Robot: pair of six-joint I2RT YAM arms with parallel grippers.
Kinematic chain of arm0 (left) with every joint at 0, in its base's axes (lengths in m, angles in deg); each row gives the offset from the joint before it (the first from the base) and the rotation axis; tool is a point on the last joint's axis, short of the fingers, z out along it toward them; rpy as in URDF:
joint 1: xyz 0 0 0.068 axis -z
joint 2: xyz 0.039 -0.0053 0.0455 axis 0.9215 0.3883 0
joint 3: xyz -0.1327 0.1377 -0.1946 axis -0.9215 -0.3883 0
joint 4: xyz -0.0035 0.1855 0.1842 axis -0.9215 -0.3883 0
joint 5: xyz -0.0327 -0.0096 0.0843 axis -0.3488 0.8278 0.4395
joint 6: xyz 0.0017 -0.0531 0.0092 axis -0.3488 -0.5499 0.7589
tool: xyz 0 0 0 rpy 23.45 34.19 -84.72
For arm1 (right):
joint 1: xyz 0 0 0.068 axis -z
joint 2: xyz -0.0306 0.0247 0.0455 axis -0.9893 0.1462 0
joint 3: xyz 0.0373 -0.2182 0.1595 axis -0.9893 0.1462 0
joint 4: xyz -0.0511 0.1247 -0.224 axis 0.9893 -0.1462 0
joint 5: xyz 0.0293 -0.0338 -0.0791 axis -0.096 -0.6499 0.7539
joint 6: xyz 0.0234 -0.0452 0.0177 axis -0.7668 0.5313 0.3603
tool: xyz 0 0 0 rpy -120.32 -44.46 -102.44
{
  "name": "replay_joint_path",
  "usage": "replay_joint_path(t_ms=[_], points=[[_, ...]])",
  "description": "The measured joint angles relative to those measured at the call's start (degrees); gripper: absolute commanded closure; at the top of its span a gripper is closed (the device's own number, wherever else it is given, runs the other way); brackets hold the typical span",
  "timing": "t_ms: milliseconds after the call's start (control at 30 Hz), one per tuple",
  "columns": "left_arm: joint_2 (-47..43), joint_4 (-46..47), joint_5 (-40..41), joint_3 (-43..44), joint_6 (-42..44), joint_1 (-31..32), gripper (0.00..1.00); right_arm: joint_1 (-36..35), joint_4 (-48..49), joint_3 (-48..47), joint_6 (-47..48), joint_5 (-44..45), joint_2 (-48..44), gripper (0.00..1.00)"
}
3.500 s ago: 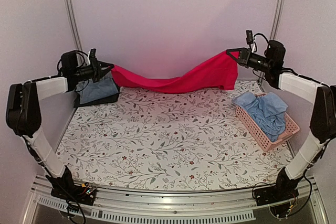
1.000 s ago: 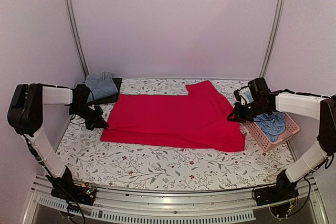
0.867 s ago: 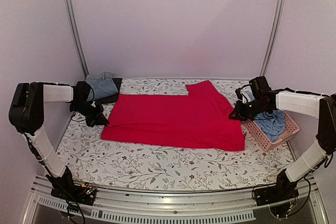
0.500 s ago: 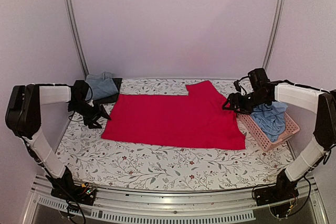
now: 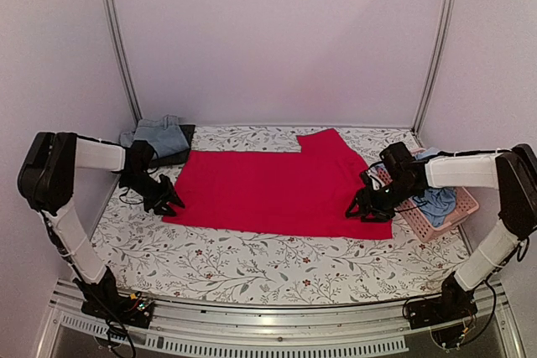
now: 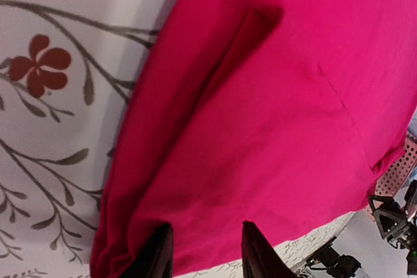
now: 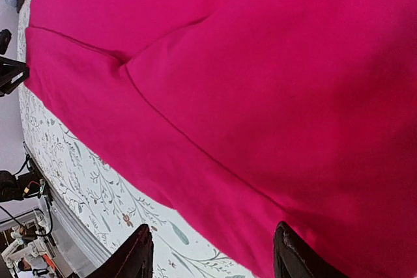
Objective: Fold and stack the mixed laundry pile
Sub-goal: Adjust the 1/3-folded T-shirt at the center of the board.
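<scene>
Two grippers are in view, one left gripper (image 5: 168, 203) and one right gripper (image 5: 362, 209). There are three garments: one red garment (image 5: 277, 190), one light blue shirt (image 5: 436, 201) and one folded blue-grey garment (image 5: 161, 136). There is one pink basket (image 5: 436, 228) and one floral tablecloth (image 5: 252, 262).

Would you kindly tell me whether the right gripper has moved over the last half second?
Yes: the right gripper slid toward the near end of the pink basket.
</scene>
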Motion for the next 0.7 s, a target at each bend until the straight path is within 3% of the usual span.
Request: replay_joint_path(t_ms=[233,400,533,700], points=[[-3.0,3.2,-5.4,-6.7,-0.7,-9.8,0.71,-1.2,3.2,-4.8,0.2,-2.2,11.0,0.4],[-3.2,2.5,-8.1,-7.0,2.0,-18.4,0.6,-4.3,4.0,-14.5,0.1,-3.3,18.2,0.41],[-4.1,0.6,-9.0,-6.3,5.1,-20.2,0.52,-4.8,3.5,-14.8,-0.4,-3.8,16.3,0.42],[-10.8,-5.2,-4.3,-4.3,8.9,-20.3,0.46,-3.8,1.8,-6.3,-2.3,-2.6,3.7,0.42]])
